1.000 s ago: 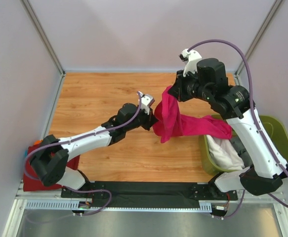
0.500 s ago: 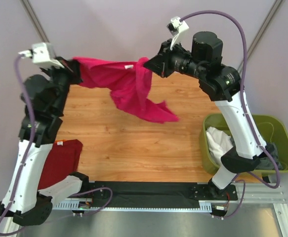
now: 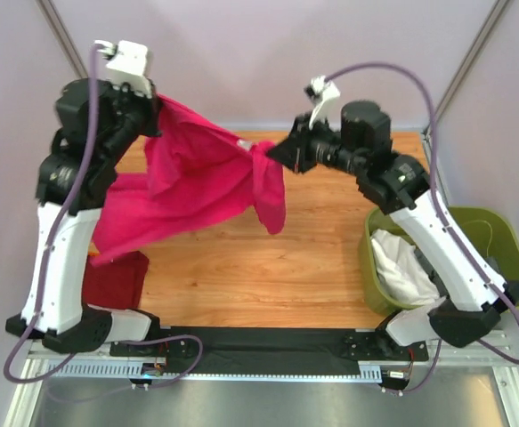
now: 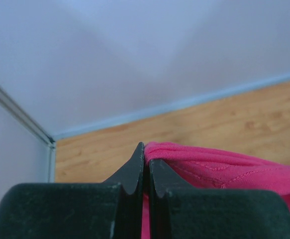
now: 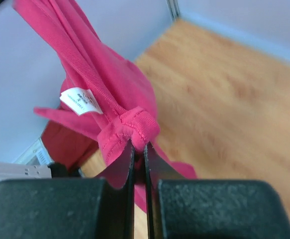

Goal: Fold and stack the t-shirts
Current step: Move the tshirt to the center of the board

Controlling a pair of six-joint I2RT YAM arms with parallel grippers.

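Table [image 3: 330, 258]: wooden, we see pale walls [image 3: 241, 53] around.
Magenta t-shirt [image 3: 197, 182]: in the air above the table, stretched between the two grips.
Left jaws: clamped on its edge.
Right jaws: clamped on its collar.

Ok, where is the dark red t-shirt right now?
In the top view the dark red t-shirt lies at the table's near-left corner, beside the left arm, partly hidden by the hanging magenta t-shirt.

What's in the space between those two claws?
A pink t-shirt, pinched by the left claw and the right claw, sags between them above the table; the overhead view shows it.
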